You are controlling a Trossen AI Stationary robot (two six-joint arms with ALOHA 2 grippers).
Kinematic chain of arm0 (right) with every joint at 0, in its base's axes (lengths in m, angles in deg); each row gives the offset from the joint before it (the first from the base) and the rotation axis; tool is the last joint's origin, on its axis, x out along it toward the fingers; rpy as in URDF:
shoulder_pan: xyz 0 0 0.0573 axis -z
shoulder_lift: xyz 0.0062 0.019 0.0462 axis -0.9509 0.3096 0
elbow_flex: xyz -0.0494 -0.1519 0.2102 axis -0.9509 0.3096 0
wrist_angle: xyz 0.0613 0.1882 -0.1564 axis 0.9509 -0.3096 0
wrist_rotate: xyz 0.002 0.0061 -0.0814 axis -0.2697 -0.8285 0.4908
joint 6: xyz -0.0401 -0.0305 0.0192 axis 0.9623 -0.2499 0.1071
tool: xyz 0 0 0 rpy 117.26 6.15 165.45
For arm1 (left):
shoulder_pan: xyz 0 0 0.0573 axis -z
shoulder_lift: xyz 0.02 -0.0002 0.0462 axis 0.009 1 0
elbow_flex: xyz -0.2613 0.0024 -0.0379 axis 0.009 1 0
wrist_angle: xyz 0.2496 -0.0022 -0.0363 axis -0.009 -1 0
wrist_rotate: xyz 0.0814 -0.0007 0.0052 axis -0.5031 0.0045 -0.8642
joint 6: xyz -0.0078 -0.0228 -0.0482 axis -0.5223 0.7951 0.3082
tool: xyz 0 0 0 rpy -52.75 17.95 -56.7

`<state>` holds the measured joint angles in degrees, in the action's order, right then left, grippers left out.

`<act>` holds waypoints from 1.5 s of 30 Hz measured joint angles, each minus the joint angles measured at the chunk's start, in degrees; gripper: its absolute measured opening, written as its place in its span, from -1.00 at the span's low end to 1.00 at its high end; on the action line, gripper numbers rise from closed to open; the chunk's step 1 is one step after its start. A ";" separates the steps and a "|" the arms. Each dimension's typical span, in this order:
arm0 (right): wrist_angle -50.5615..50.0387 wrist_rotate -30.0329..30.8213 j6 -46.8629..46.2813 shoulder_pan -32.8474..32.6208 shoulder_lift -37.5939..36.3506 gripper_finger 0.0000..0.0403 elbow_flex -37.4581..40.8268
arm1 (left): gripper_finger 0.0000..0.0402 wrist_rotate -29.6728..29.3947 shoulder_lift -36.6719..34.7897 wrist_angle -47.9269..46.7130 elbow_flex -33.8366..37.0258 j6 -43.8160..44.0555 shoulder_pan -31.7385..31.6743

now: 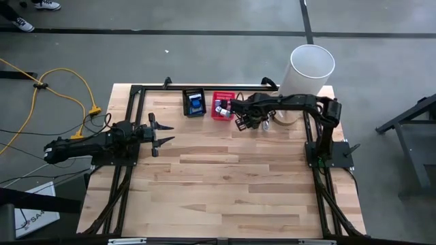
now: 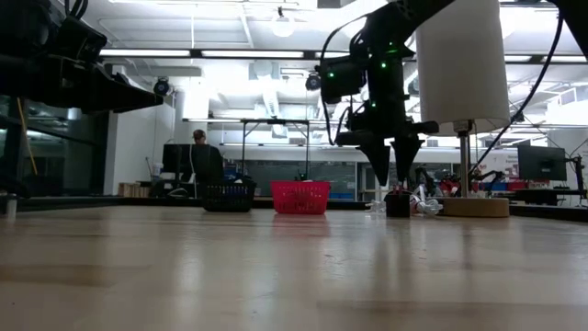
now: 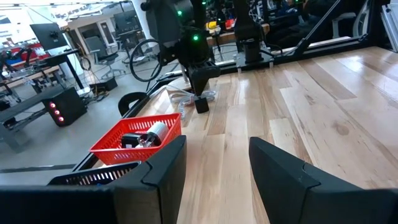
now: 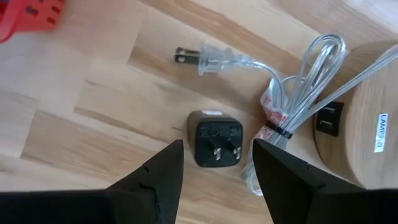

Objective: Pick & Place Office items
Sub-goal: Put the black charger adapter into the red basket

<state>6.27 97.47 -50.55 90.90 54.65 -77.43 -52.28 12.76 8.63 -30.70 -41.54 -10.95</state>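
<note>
Left gripper: at the table's left side, above bare wood, fingers apart, nothing between them.

Black mesh basket: far edge, left of centre; holds a blue item.

Red mesh basket: just right of the black one; holds small white and dark office items.

Right gripper: right of the red basket, pointing down, fingers spread and empty, directly over a black plug adapter lying prongs-up on the wood.

Clear cord with a two-prong plug: coiled just beside the adapter, running to the lamp.

Lamp: round wooden base, tall white shade, far right corner.
</note>
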 joint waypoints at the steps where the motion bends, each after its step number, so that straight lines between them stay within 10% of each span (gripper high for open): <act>1: 0.02 0.03 0.02 0.05 0.00 -0.11 0.00 | -0.17 0.00 -0.02 0.02 0.00 -0.01 0.02; 45: 6.49 -3.13 0.49 1.89 -0.04 0.15 5.72 | -0.17 0.00 0.00 0.02 0.00 -0.01 0.02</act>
<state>12.76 94.34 -50.07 92.79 54.60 -71.71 -52.28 12.76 8.66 -30.70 -41.55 -10.94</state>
